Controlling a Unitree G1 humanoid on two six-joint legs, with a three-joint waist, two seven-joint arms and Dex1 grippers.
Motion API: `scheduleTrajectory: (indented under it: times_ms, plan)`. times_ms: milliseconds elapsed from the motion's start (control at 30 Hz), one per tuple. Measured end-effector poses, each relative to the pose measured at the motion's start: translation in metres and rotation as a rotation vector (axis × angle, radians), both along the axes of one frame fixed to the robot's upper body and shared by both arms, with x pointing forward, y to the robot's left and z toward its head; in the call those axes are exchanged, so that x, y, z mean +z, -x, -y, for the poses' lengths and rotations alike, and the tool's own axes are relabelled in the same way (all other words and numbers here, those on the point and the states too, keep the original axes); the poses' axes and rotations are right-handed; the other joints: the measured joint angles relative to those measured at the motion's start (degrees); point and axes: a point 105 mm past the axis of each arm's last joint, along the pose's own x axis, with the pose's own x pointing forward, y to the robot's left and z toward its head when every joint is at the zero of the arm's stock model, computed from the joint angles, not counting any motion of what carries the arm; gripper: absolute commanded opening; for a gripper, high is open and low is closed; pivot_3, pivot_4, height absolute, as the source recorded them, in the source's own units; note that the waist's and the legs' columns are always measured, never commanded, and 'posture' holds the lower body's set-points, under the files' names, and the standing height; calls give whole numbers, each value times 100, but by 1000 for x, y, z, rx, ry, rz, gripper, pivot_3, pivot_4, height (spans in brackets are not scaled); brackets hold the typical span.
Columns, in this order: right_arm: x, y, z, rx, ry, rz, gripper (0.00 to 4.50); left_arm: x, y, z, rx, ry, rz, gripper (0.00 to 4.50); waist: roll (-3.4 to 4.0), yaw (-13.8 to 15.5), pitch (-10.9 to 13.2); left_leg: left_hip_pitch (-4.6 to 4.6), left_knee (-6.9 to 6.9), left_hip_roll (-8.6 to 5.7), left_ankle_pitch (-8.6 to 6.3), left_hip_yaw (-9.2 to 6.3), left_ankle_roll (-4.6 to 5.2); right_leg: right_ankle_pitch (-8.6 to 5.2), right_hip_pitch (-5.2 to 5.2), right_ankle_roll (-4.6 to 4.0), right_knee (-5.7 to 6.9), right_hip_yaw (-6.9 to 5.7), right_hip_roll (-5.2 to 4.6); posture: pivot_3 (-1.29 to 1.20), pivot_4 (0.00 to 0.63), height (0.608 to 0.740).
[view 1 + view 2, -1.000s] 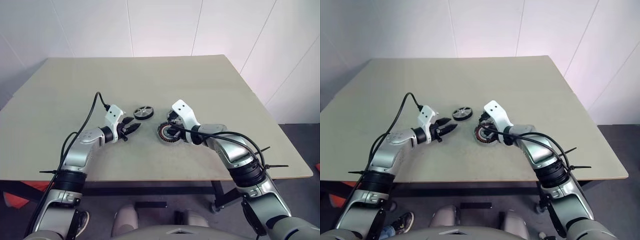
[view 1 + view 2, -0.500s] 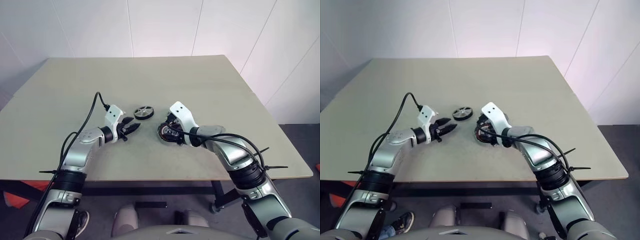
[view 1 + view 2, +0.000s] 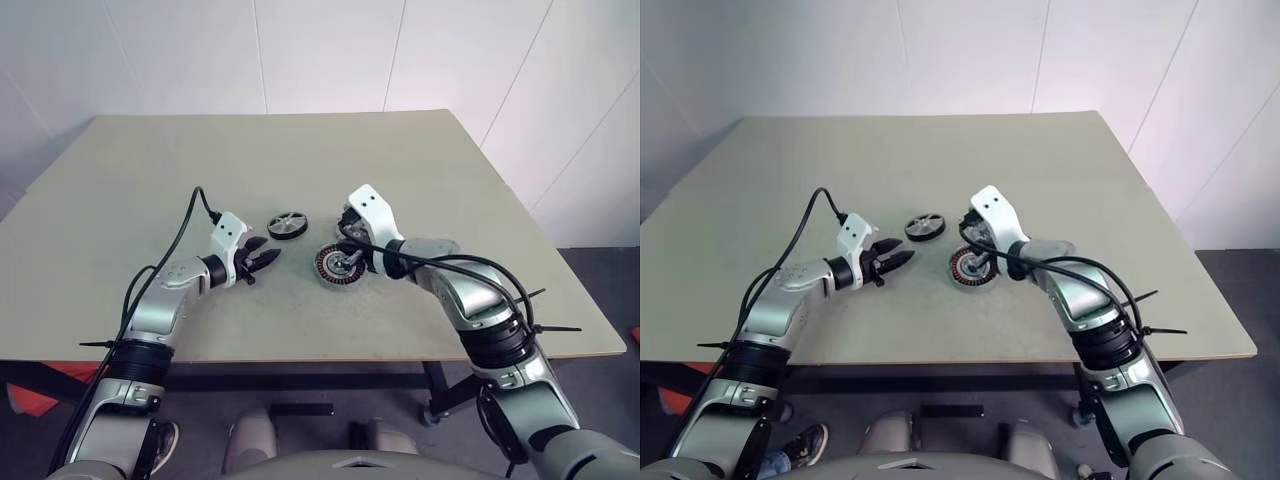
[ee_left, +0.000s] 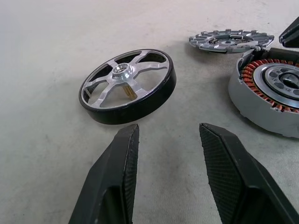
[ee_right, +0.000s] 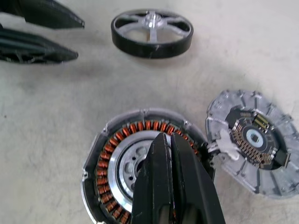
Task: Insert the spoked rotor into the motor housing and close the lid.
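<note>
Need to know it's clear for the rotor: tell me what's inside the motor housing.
Inside the motor housing: a ring of coppery windings around a silver centre with holes. The shut right gripper covers part of it. The spoked rotor lies apart.

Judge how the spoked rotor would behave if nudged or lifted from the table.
The spoked rotor looks rigid. Lying flat on the table, it would probably slide rather than roll. Open spokes suggest fairly light; its smooth black rim may slip.

Right gripper (image 5: pixel 169 140) lifted slightly off the motor housing (image 5: pixel 112 168), jaws now closed
</note>
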Motion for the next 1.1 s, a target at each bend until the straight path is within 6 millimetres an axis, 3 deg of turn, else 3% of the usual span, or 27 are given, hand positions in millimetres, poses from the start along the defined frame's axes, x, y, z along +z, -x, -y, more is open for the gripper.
scheduleTrajectory:
  times_ms: [133, 433, 833, 1100]
  plan:
    - [-9, 7, 2, 19, 28, -21, 24, -1, 0, 0, 1, -4, -1, 2177, 0, 2, 0, 0, 0, 1, 0, 0, 0, 0, -1, 0, 0, 0, 0, 0, 0, 740]
    - [-9, 9, -2, 40, 27, -10, 24, -2, 0, -1, 2, -13, -3, 2177, 0, 0, 0, 1, 0, 0, 0, 0, 0, 0, 0, 0, 1, 0, 0, 0, 0, 740]
    - [-18, 10, -19, 55, -20, -25, 24, -1, -1, -2, 3, -20, 6, 2177, 0, -3, 0, 7, 1, 0, 0, 0, 0, 0, 6, 0, 1, 0, -1, 0, 0, 740]
    - [-17, 7, -5, 10, 0, -33, 24, -1, -1, -3, 5, -23, 8, 2177, 0, 11, 0, 5, 1, -1, 0, -1, 0, 0, 5, 0, 1, 0, -1, 0, 0, 740]
